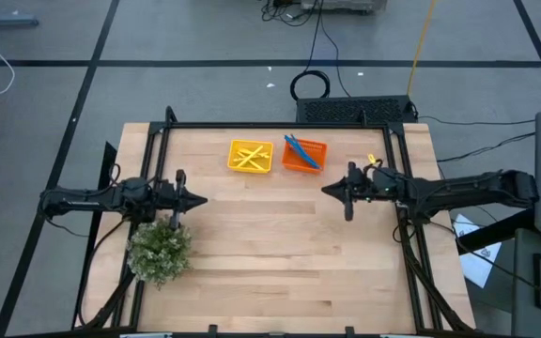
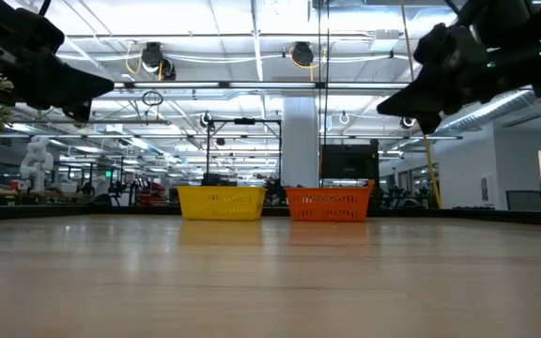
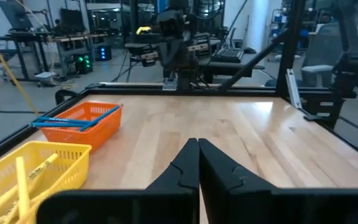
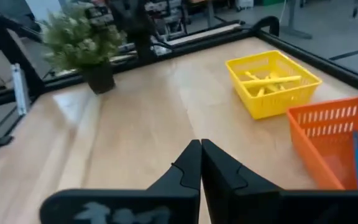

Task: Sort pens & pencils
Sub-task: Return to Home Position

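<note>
Now the blue sticks (image 1: 301,150) lie in the orange tray (image 2: 327,204), the yellow sticks (image 1: 248,156) in the yellow tray (image 2: 220,203) beside it; from table height the walls hide them. The left gripper (image 3: 198,142) and the right gripper (image 4: 201,143) hover at opposite sides, fingers together, empty.

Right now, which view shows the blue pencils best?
High view: the blue pencils lie whole across the orange bin. Left wrist view sees them obliquely, right wrist view crops them, low view shows only the bin.
</note>
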Available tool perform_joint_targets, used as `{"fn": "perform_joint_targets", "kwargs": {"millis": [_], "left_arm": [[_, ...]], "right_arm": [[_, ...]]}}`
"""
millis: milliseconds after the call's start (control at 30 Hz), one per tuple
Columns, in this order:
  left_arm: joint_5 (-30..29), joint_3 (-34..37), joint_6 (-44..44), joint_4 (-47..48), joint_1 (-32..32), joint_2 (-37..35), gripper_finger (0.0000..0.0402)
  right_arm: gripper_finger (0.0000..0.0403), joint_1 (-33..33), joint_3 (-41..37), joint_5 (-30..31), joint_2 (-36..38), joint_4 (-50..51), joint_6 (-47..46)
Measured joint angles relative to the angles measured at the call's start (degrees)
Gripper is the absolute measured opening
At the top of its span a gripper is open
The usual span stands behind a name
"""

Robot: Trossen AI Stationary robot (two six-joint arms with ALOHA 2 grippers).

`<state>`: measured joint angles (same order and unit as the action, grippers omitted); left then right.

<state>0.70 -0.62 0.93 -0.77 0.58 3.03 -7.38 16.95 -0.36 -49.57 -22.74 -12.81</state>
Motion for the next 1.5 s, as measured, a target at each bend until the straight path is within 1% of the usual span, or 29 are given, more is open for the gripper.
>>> {"fn": "perform_joint_targets", "kwargs": {"millis": [100,233,567,733,800,867,967,1233,1500], "left_arm": [[-1.11,-0.02,-0.33,0.14,0.0,0.02,0.0012],[-1.15,-0.02,-0.39,0.21,0.0,0.34,0.0023],[-1.21,-0.02,-0.41,-0.51,0.0,0.34,0.0025],[-1.22,0.0,-0.43,-0.57,0.0,0.35,0.0026],[-1.21,0.0,-0.43,-0.62,0.0,0.33,0.0026],[-1.21,0.0,-0.43,-0.62,0.0,0.33,0.0026],[-1.21,0.0,-0.43,-0.65,0.0,0.34,0.0026],[-1.21,0.0,-0.44,-0.68,0.0,0.35,0.0026],[-1.22,0.0,-0.46,-0.76,0.0,0.33,0.0026]], "right_arm": [[0.0,0.0,-0.05,-1.02,6.27,5.16,-0.19],[0.0,0.0,-3.31,-1.44,14.4,4.49,-0.21],[0.0,0.0,-15.44,-1.61,34.39,4.11,-1.52],[0.0,0.29,-15.79,-4.62,40.25,12.07,1.05],[0.0,0.66,-15.82,-4.69,41.89,13.42,3.87],[0.0,1.04,-15.85,-4.39,42.72,17.32,6.52],[0.0,1.11,-15.89,-4.35,43.14,19.75,8.28],[0.0,1.11,-15.99,-4.07,41.11,20.6,4.19],[0.0,1.11,-16.04,-4.09,40.93,20.56,3.88]]}}
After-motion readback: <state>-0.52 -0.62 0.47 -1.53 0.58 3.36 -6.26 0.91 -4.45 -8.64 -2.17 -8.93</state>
